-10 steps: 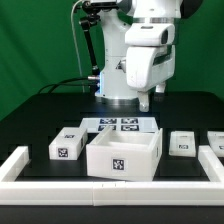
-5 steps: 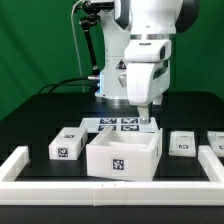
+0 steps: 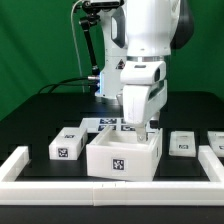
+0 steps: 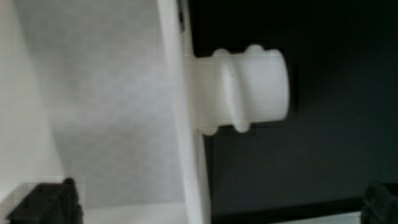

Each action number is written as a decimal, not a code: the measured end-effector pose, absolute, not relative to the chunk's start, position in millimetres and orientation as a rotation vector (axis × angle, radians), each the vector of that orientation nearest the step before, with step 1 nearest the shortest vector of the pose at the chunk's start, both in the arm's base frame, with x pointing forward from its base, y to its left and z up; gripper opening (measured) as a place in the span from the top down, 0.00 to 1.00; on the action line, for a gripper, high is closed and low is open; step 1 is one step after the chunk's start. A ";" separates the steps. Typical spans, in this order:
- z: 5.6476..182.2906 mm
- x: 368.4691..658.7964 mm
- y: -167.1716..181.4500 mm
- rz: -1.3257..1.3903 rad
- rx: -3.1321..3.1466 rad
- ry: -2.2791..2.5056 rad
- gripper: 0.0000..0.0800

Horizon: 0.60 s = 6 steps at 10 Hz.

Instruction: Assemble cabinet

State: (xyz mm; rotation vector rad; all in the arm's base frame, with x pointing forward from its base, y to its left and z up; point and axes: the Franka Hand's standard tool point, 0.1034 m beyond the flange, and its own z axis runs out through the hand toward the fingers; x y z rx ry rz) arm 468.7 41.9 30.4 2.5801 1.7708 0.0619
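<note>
One stiff, probably light cabinet shell (image 3: 122, 155) sits lower centre; its thin far wall suits pinching, with the gripper (image 3: 145, 126) spread astride it.

White cabinet shell (image 3: 122, 160) open-topped; tagged blocks (image 3: 68, 147) either side.

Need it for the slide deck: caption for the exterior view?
Panda end effector over the far wall of the open cabinet shell, smaller tagged blocks on either side.

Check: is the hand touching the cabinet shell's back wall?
Apart. The wrist view shows the hand open, one of its fingertips on each side of the upright wall of the cabinet shell, with clear space between.
</note>
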 end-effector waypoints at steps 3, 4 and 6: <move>18.8 463.2 42.9 0.046 2.591 1.777 0.00; 19.0 463.4 42.8 0.047 2.591 1.776 0.00; 18.9 463.1 42.8 0.046 2.591 1.777 0.18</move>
